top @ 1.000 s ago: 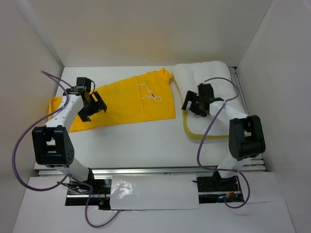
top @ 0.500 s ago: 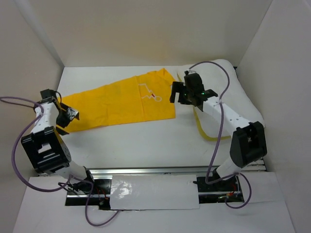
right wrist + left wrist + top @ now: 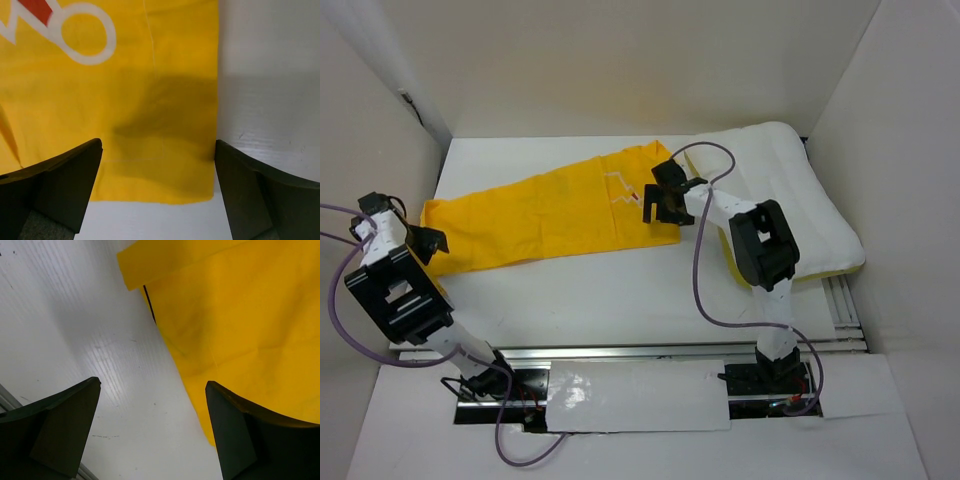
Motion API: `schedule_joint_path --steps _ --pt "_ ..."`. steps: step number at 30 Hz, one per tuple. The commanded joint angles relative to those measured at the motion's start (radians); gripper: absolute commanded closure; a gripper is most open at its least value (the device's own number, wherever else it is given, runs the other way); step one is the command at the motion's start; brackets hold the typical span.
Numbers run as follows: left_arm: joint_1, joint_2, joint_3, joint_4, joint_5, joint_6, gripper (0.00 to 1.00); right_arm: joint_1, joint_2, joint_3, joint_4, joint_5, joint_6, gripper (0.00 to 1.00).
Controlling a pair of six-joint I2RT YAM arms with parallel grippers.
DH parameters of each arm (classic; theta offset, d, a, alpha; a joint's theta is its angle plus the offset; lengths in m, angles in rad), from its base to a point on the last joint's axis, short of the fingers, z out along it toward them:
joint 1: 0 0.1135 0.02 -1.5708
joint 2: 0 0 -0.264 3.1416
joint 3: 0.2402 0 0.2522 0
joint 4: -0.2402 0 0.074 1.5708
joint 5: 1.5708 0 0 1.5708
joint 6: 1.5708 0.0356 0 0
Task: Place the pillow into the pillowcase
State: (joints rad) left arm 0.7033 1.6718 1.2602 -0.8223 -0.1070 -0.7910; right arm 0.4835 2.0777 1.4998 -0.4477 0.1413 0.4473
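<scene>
The yellow pillowcase (image 3: pixel 540 210) lies flat across the table, narrow end to the left, with a white print near its right end. Beside its right end, at the back right, lies the white quilted pillow (image 3: pixel 800 165). My left gripper (image 3: pixel 420 242) hovers open at the case's left end. In the left wrist view that gripper (image 3: pixel 152 385) is over bare table, with the pillowcase (image 3: pixel 240 315) edge by its right finger. My right gripper (image 3: pixel 655 205) hangs open over the case's near right corner. In the right wrist view it (image 3: pixel 158 143) spans that corner of the pillowcase (image 3: pixel 150 100) with nothing held.
White walls close in the table (image 3: pixel 600 290) on the left, back and right. A metal rail (image 3: pixel 620 352) runs along the near edge. The pillow's near right corner overhangs slats at the table's right edge (image 3: pixel 840 300).
My left arm has swung left, from over the case to its left end. My right arm has moved left, off the pillow to the case's near right corner. Both stayed open.
</scene>
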Motion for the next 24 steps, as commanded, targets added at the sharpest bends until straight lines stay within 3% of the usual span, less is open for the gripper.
schedule_joint_path --steps 1,5,7,8,9,10,12,15,24 --pt "0.027 0.003 0.039 0.061 0.006 -0.004 0.01 -0.006 0.074 0.097 -0.047 0.04 0.047 0.01" --pt "0.027 0.003 0.021 0.075 0.027 -0.004 0.01 0.018 0.102 0.097 -0.059 0.061 0.056 0.09" --pt "0.027 -0.007 0.021 0.095 0.042 0.006 0.01 0.018 0.091 0.077 -0.048 0.07 0.056 0.27" --pt "0.027 -0.03 0.009 0.095 0.052 0.015 0.01 0.029 0.091 0.068 -0.048 0.079 0.065 0.56" --pt "0.027 -0.04 -0.002 0.112 0.072 0.015 0.01 0.029 0.075 0.057 -0.048 0.089 0.065 0.56" --pt "0.027 -0.04 -0.002 0.121 0.088 0.027 0.01 0.029 0.055 0.057 -0.048 0.098 0.065 0.81" --pt "0.027 -0.055 -0.024 0.143 0.11 0.039 0.01 0.029 0.032 0.057 -0.069 0.161 0.074 1.0" --pt "-0.013 -0.076 -0.033 0.152 0.121 0.05 0.01 0.005 -0.034 0.048 -0.1 0.228 0.083 1.0" --pt "-0.343 -0.067 -0.007 0.152 0.044 0.098 0.01 -0.152 -0.358 -0.032 -0.128 0.262 -0.01 1.0"
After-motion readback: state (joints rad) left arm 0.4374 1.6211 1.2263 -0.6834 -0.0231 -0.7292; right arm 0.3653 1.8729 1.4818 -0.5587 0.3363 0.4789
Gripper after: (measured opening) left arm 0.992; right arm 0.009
